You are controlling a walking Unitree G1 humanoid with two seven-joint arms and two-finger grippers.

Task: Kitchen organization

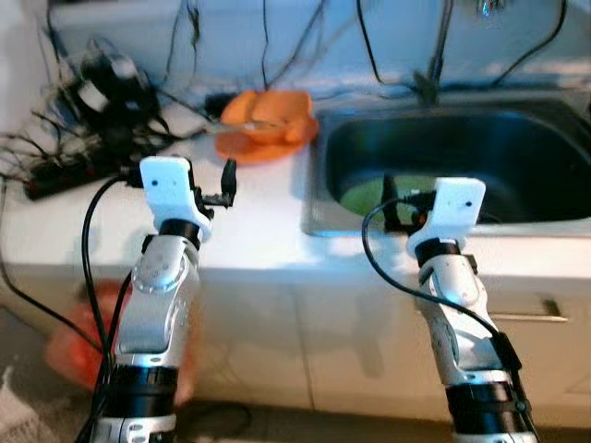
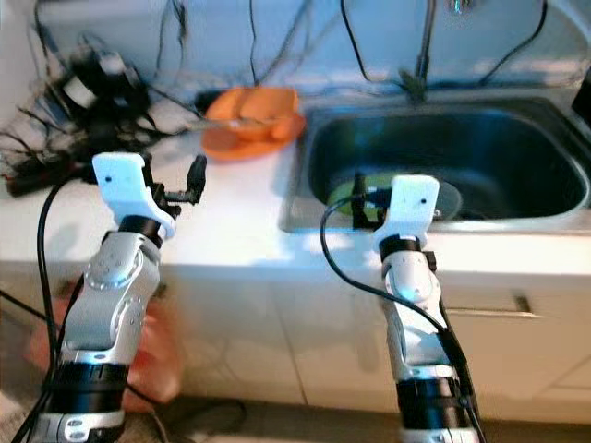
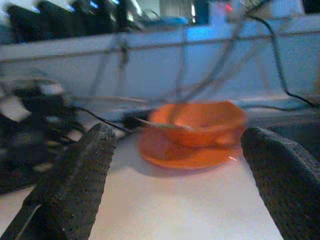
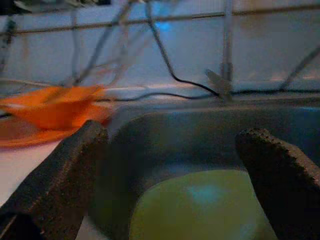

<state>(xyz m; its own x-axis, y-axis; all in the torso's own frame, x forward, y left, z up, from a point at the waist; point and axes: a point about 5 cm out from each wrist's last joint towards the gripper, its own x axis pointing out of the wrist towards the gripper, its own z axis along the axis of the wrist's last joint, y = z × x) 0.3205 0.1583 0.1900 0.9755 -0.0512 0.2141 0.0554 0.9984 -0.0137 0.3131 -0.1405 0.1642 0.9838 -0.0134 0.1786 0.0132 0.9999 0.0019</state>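
left claw (image 1: 214, 189) spread, empty, over tabletop (image 1: 249, 221), facing orange bowl (image 3: 200, 121) on orange plate (image 3: 185, 152) near sink | right claw (image 4: 175, 165) spread, empty, at sink (image 1: 462, 152) front edge above green plate (image 4: 200, 205) | progress: early by the look, nothing gripped; bowl, plates still to sort

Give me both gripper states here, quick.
Left gripper: open, empty, over the counter, facing the orange bowl.
Right gripper: open, empty, at the sink edge above the green plate.
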